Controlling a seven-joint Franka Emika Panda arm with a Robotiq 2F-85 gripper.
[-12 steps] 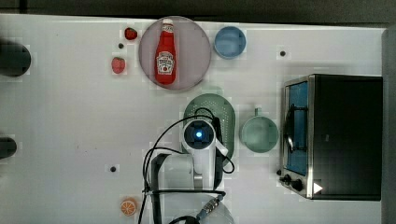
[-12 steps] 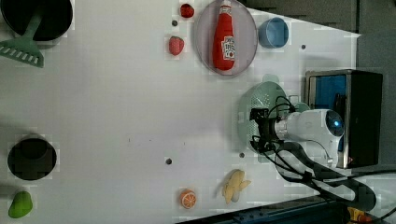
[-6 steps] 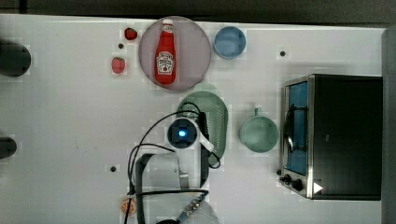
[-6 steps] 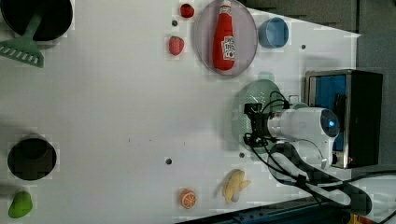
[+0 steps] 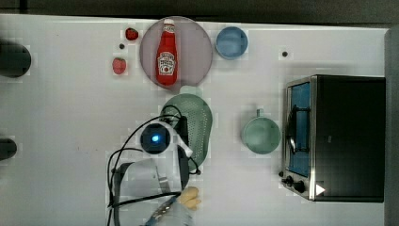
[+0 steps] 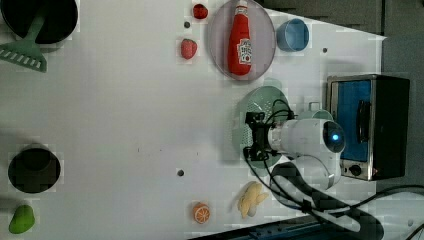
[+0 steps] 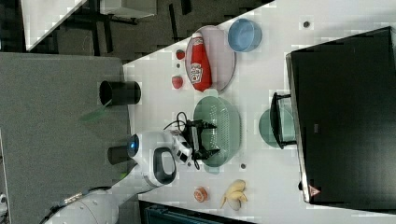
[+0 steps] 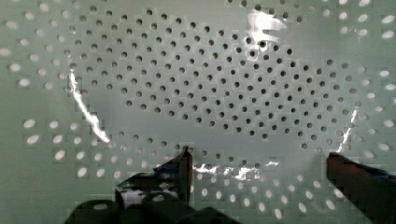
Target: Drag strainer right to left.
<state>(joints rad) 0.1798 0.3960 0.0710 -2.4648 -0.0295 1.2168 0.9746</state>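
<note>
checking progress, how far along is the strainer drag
Done: the open gripper sits down inside the strainer. In hand: pushing its wall. Left: most of the drag; in the top view the strainer lies just below the ketchup plate, with bare table to the top view's left.

Bare table lies open on the top view's left of the strainer (plate just beyond its far end)

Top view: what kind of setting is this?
Likely a lab tabletop staged as a play kitchen: a white table with a toaster oven, a ketchup bottle on a plate, and a strainer.
</note>
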